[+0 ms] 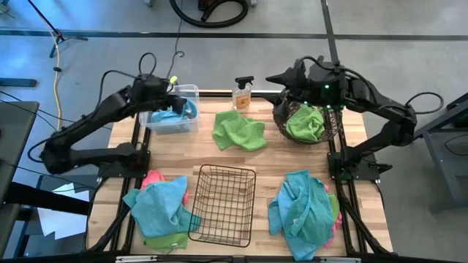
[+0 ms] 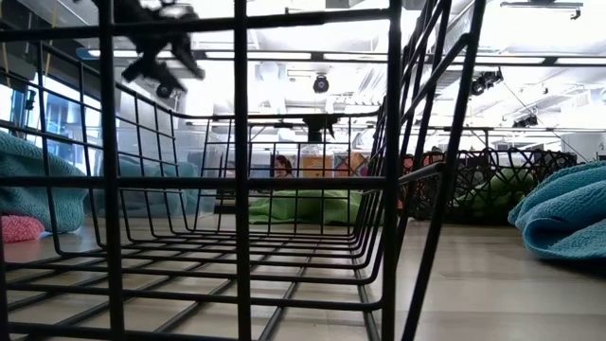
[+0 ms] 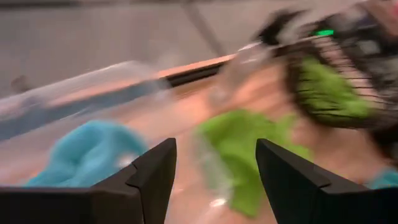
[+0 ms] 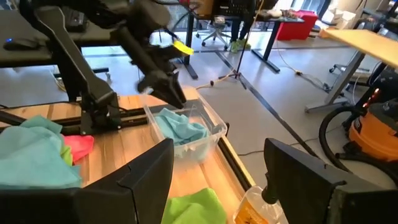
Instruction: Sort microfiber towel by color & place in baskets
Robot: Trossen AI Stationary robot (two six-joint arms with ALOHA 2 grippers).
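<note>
Caught between drops in a colour sort: left end effector poised over the clear bin at the far left of the counter, fingers spread and empty, a teal towel already lying inside. Right end effector hung at the far rim of the round wire basket, likewise spread and carrying nothing, a green towel heaped within. Left loose between the two containers, one green towel on bare wood, just in front of the orange spray bottle. Still waiting at the near edge — a mixed pile on the left, mostly teal with pink and green showing at its edges, and a second pile on the right, teal over slivers of green and pink. Between the piles, the black wire-grid basket, with nothing seen in it. Judged as the release step just finished on both sides, with most of the sort ahead. Called for next, by that reading: a reach back to the counter for another cloth — the lone green one being the nearest for the round basket — and a pinch into a fold without dragging the bottle. Pinks apparently bound for the grid basket, though buried and needing the teal lifted off first.
</note>
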